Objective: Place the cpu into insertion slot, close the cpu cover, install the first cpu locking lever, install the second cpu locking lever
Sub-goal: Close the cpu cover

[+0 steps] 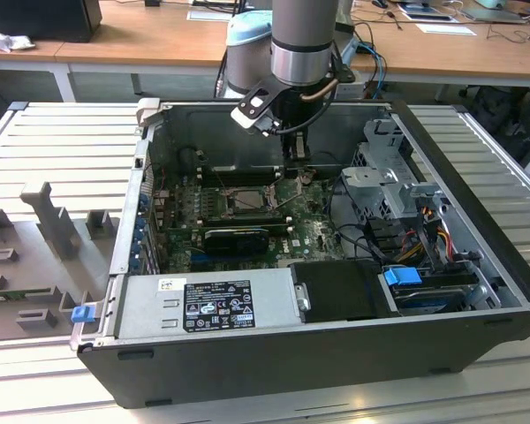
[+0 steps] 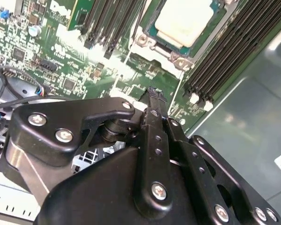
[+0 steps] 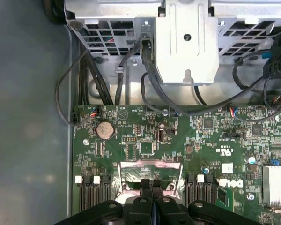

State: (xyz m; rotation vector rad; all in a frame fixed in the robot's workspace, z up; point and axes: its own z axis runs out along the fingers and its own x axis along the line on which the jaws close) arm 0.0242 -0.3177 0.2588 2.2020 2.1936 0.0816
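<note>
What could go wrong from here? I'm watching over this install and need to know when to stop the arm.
1. The shut gripper hangs close over the green board beside the cpu; a slip might scrape small components.
2. Memory slots flank the cpu, so a sideways move may clip their latches.
3. Loose black cables lie nearby and could catch the gripper.

Wooden desks [image 1: 141, 35] behind slatted table [image 1: 62, 132]
</note>
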